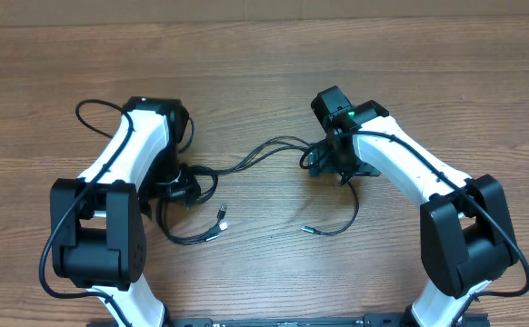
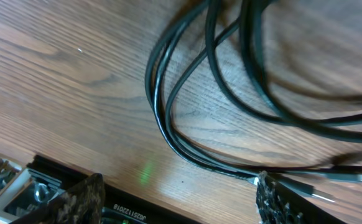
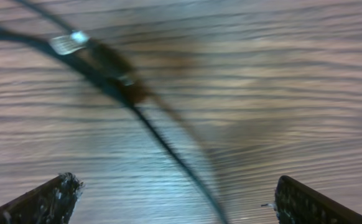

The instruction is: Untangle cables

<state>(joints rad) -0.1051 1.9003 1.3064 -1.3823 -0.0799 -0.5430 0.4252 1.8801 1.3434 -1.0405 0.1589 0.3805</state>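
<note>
Thin black cables (image 2: 196, 158) sprawled across the middle of the table (image 1: 264, 54). The left pincer (image 2: 175, 202) and right pincer (image 3: 175, 202) both gaped wide, gripping nothing.

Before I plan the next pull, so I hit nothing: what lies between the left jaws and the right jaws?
Only the cables: their thin black strands run across the wood table along that stretch. The overhead view shows it.

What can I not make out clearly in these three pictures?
- Overhead: the cables go under the left arm and the right arm, so their crossings there are hidden.
- Left wrist: the cables are cut off by the top and right edges.
- Right wrist: the plug is blurred; its type is unclear.
</note>
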